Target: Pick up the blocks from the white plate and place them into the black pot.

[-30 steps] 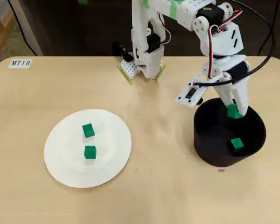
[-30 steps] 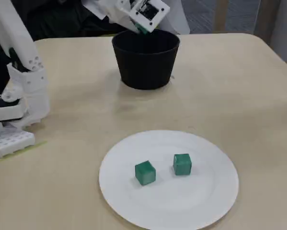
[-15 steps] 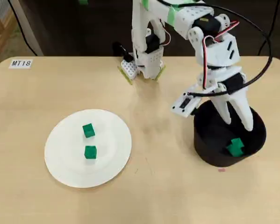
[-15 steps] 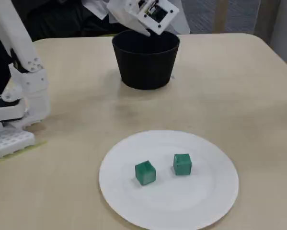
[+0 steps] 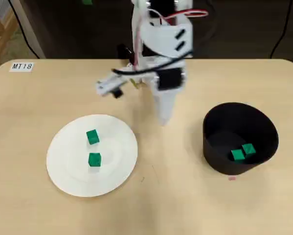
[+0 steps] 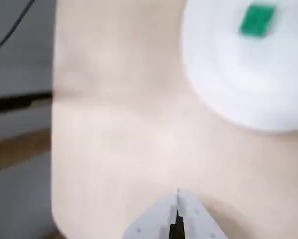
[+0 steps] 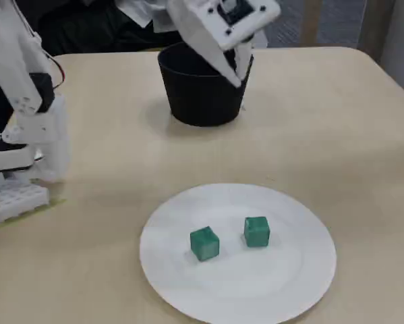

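Overhead view, hand (image 5: 164, 119) empty between white plate (image 5: 68, 176) and black pot (image 5: 263, 128)

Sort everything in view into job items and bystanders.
Job: two blocks on the plate, two blocks in the pot, plate, pot, gripper.
Bystanders: MT18 label, red speck.

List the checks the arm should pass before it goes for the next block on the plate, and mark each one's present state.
1. Gripper empty: ok, jaws shut on nothing.
2. Jaws open for a grasp: not ok.
3. Blocks left on the white plate: ok, two, one block and another, apart.
4. Black pot upright, two cubes inside: ok.
5. Gripper over a block: not ok, it is between plate and pot.
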`<control>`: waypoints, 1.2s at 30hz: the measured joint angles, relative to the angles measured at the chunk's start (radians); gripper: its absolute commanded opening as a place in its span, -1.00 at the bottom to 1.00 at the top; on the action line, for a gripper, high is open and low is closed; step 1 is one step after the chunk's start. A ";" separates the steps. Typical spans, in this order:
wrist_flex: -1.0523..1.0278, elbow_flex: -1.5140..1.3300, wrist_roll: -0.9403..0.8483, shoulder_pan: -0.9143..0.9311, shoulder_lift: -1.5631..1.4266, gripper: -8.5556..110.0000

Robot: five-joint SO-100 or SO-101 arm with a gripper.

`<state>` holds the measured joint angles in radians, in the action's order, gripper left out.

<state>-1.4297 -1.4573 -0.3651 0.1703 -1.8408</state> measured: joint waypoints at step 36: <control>-0.032 0.448 -0.250 0.230 0.765 -0.77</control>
<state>-1.4619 -1.0094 -0.6151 0.4004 -1.0753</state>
